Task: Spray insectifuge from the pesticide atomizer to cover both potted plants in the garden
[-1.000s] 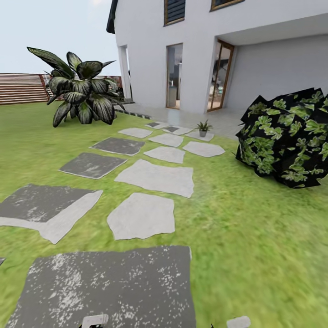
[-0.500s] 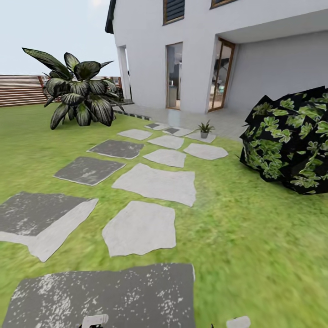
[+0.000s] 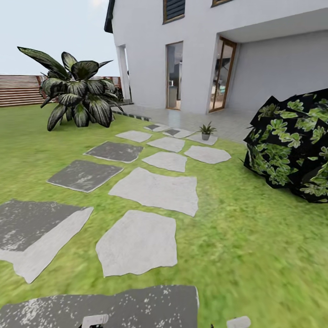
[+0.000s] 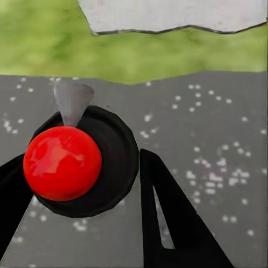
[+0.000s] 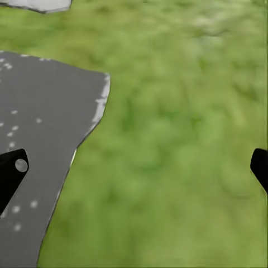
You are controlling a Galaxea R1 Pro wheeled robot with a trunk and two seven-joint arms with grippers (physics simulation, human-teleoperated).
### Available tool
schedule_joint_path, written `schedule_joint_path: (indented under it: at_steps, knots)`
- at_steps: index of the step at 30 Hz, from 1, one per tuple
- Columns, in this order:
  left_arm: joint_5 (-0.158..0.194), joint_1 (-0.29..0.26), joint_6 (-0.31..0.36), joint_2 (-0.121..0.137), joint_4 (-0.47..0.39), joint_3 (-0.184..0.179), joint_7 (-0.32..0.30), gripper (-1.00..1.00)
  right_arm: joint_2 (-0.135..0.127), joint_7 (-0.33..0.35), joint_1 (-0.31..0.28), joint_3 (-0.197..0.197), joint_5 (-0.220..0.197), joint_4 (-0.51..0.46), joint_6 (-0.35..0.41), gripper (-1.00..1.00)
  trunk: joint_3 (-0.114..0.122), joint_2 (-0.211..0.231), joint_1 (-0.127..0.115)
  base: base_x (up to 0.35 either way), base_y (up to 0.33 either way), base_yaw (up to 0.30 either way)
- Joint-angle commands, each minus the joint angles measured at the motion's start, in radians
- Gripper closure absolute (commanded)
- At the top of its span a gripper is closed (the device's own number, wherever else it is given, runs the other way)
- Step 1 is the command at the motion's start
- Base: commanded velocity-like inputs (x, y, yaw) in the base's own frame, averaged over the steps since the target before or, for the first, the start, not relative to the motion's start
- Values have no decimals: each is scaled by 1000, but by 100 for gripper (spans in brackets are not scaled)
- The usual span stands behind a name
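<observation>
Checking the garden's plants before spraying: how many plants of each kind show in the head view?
Small potted plant: 1
Big dark broad-leaved bush: 1
Dark bush with green-patterned leaves: 1
Total: 3

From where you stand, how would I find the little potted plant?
Look to the white house and its tall open glass door. Follow the stepping stones across the lawn to their far end by the paving. There stands the potted plant: a tiny green rosette in a grey pot, far smaller than the big dark-leaved bushes at either side.
</observation>
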Motion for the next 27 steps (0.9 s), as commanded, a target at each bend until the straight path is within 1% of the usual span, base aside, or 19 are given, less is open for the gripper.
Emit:
schedule_joint_path:
  at_steps: [1,27]
  knots:
    - [-8,0,-2,-1,-1,8,-2,100,1,2,0,-8,8,-1,-2,-100,-1,0,0,336,0,0]
    - [-8,0,-2,-1,-1,8,-2,100,1,2,0,-8,8,-1,-2,-100,-1,0,0,336,0,0]
